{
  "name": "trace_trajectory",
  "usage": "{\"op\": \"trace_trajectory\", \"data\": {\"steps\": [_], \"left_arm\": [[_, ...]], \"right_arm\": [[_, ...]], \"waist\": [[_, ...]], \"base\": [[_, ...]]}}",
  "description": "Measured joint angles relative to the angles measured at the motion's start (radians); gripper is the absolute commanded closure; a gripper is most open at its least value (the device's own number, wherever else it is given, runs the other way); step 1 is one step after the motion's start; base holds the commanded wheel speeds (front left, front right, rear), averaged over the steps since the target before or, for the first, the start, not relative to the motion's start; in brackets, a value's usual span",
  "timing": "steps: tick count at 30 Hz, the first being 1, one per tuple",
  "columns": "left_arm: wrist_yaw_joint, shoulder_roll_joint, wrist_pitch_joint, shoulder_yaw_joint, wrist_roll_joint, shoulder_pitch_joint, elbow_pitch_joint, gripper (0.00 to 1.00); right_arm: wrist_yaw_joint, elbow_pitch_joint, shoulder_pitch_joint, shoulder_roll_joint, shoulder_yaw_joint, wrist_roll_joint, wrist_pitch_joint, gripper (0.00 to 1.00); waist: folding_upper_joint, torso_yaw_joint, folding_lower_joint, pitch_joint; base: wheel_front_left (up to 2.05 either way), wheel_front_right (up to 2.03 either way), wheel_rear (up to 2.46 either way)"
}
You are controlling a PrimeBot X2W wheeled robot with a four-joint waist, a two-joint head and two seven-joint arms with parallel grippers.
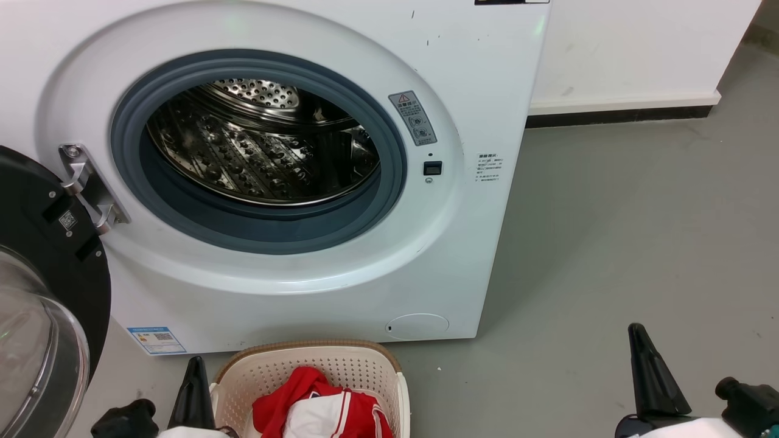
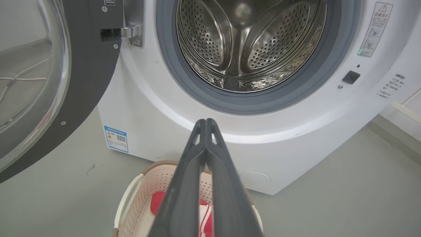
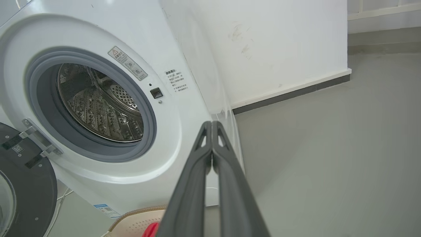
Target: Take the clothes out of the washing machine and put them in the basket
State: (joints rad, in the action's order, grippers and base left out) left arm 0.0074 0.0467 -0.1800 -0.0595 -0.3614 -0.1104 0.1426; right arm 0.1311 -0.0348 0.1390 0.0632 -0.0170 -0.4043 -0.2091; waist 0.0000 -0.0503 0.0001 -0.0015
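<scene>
The white washing machine (image 1: 341, 267) stands in front of me with its door swung open to the left; its steel drum (image 1: 261, 146) holds no fabric that I can see. Red and white clothes (image 1: 322, 413) lie in the cream basket (image 1: 365, 368) on the floor below the porthole. My left gripper (image 1: 196, 365) is shut and empty, just left of the basket's rim. My right gripper (image 1: 636, 331) is shut and empty, low over the floor, well right of the basket. In the left wrist view the closed gripper (image 2: 206, 121) points at the washer's front above the basket (image 2: 138, 194).
The dark glass door (image 1: 42, 292) hangs open at the lower left, close to my left arm. Grey floor (image 1: 608, 243) spreads out to the right of the machine. A white wall with a dark skirting (image 1: 614, 115) runs behind.
</scene>
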Motion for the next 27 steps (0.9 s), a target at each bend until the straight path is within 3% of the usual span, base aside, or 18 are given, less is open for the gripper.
{"op": "trace_trajectory", "data": {"steps": [27], "left_arm": [[-0.047,0.000,0.099,-0.016,-0.433,0.074,0.035,1.00]], "right_arm": [[0.000,-0.071,-0.080,0.016,0.012,-0.444,0.087,1.00]], "waist": [[0.0000,0.012,0.0000,0.001]], "base": [[0.00,0.00,0.00]]}}
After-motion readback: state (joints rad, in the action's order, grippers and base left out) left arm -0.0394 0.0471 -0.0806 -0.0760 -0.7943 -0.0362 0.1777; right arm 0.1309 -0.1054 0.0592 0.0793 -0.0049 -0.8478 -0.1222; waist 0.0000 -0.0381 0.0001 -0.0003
